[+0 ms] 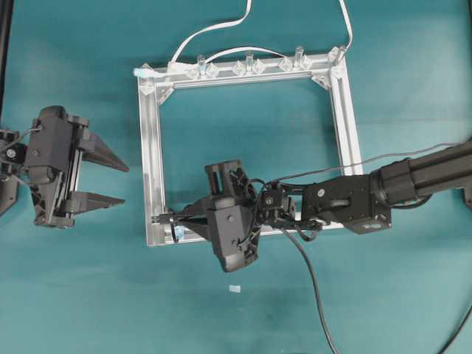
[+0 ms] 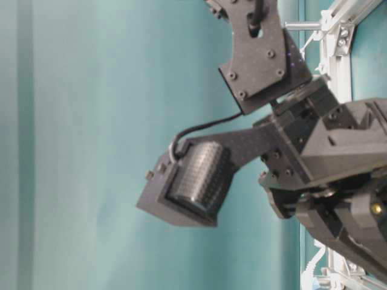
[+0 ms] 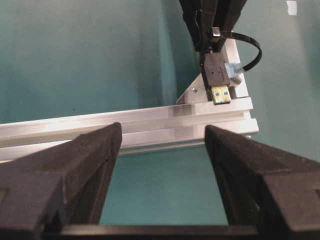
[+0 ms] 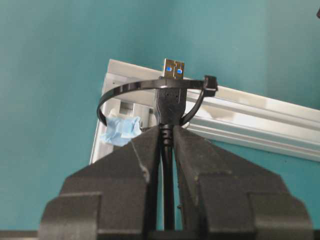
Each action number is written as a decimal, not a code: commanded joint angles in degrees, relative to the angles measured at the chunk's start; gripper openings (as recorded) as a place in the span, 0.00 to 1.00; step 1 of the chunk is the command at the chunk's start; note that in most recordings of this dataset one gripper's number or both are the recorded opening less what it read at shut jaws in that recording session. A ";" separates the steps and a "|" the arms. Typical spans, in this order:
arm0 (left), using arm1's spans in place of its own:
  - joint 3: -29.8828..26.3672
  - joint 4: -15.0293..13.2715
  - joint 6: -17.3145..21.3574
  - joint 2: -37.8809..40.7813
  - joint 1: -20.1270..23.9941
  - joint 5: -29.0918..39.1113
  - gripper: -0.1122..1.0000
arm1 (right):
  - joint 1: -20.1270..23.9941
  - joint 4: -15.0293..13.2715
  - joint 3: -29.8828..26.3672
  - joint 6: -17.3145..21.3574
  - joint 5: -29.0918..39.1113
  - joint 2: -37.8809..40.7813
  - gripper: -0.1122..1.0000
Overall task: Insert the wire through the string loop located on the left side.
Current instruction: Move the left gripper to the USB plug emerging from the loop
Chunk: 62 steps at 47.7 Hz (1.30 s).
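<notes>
Overhead: right hand (image 1: 179,218) reaches across the middle to the frame's (image 1: 152,147) lower-left corner, pinching the wire (image 1: 313,276) just behind its plug. Reads as lining the plug up with the string loop, which sits at that corner; the loop itself is too small to make out here. Left hand (image 1: 103,179) hovers well apart over the counter (image 1: 88,295), fingers spread, facing the frame, likely staged to take the plug once it's through. White flat cable (image 1: 214,28) stays up at the far rail, not involved.

Table-level: right arm's wrist block and camera housing hang over the frame edge; loop and plug hidden from here.

Left wrist: beyond the right fingertip the plug (image 3: 218,80) points down toward the near rail, metal tip showing. Dark loop (image 3: 250,47) arcs out beside it, pale blue tab (image 3: 234,72) right by the plug body. Good angle for a handover grab.

Right wrist: fingers pressed together on the cable just behind the plug (image 4: 170,92), a short grip so the tip stays stiff. The string loop (image 4: 131,89) crosses the plug body; tip looks already through, body not clearly. Blue tab (image 4: 120,129) just below the loop.
</notes>
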 commanded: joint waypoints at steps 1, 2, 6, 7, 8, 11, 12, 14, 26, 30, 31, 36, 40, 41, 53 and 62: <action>-1.05 0.09 -0.09 -0.09 -0.26 -0.18 0.73 | -0.09 -0.26 -1.67 -0.09 -0.35 -1.05 0.20; -1.05 0.09 -0.09 -0.09 -0.26 -0.26 0.74 | 0.00 -0.26 -1.76 -0.09 -0.26 -0.97 0.20; -1.05 0.09 -0.09 -0.09 -0.26 -0.26 0.73 | -0.09 -0.26 -2.02 -0.09 -0.26 -0.79 0.20; -1.05 0.09 -0.18 -0.09 -0.26 -0.26 0.74 | 0.00 -0.26 -2.02 -0.09 -0.35 -0.79 0.20; -1.05 0.09 -0.18 -0.09 -0.26 -0.26 0.74 | 0.00 -0.18 -2.02 -0.09 -0.35 -0.79 0.20; -1.05 0.09 -0.09 -0.09 -0.26 -0.26 0.74 | -0.09 -0.26 -2.02 -0.09 -0.26 -0.79 0.20; -1.05 0.09 -0.18 -0.18 -0.26 -0.18 0.73 | 0.00 -0.26 -2.02 -0.09 -0.35 -0.79 0.20; -1.05 0.09 -0.18 -0.09 -0.26 -0.18 0.73 | -0.09 -0.26 -2.02 -0.09 -0.35 -0.79 0.20; -1.05 0.09 -0.18 -0.09 -0.26 -0.26 0.73 | 0.00 -0.26 -2.02 -0.09 -0.35 -0.79 0.20; -0.97 0.09 -0.18 -0.18 -0.26 -0.26 0.74 | 0.00 -0.26 -2.02 -0.09 -0.35 -0.79 0.20; -0.97 0.09 -0.18 -0.18 -0.26 -0.26 0.73 | -0.09 -0.26 -2.02 -0.09 -0.26 -0.79 0.20; -1.05 0.09 -0.18 -0.09 -0.26 -0.26 0.73 | 0.00 -0.26 -2.02 -0.09 -0.35 -0.79 0.20; -1.14 0.09 -0.18 -0.09 -0.62 -0.26 0.73 | 0.00 -0.26 -2.02 -0.09 -0.35 -0.79 0.20; -1.14 0.09 -0.26 -0.09 -0.79 -0.26 0.74 | 0.00 -0.26 -2.02 -0.09 -0.35 -0.79 0.20; -2.46 0.09 -0.26 2.11 -3.60 -0.26 0.73 | 0.00 -0.35 -2.02 -0.09 -0.35 -0.79 0.20; -4.04 0.09 -0.26 6.33 -4.48 -0.70 0.74 | -0.09 -0.44 -2.02 -0.09 -0.35 -0.79 0.20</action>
